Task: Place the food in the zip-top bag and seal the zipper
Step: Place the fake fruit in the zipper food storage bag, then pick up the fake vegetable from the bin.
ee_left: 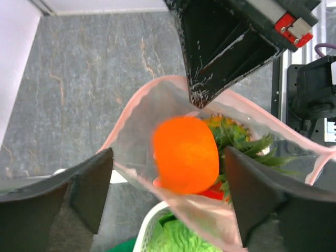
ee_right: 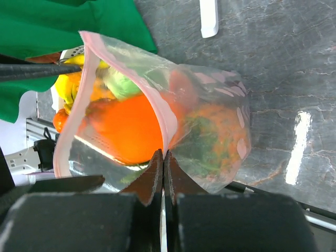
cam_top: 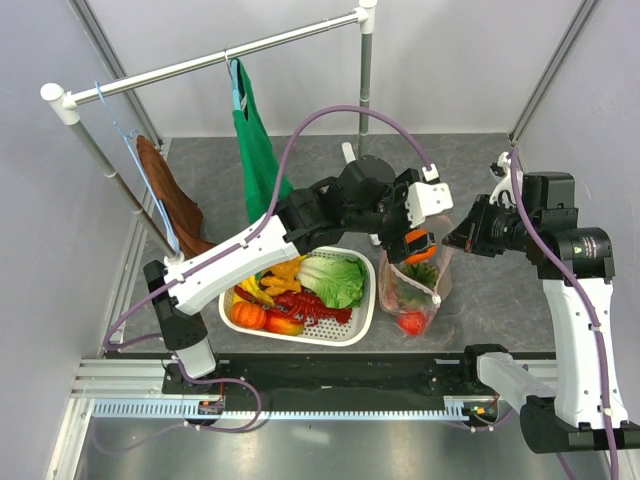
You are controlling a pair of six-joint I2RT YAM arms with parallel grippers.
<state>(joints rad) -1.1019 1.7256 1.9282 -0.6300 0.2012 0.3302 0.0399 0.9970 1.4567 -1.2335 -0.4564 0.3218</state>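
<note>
Left tool [ee_left: 168, 157], spread, straddles orange pumpkin [ee_left: 185, 155] above zip-top bag [ee_right: 210, 121]; right tool [ee_right: 164, 157] pinches its zipper [ee_right: 167, 137].

Orange pumpkin [ee_left: 185, 155], clear pink-rimmed bag [ee_left: 137, 118], white perforated basket [cam_top: 368, 305].

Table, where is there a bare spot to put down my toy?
Bare grey table lies between the zip-top bag and the right arm, and between the brown cloth and green cloth. The middle is crowded: basket, left claw, right claw.

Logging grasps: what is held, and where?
Right gripper pinches the zip-top bag by its zipper; left gripper is open, not gripping the orange food.
</note>
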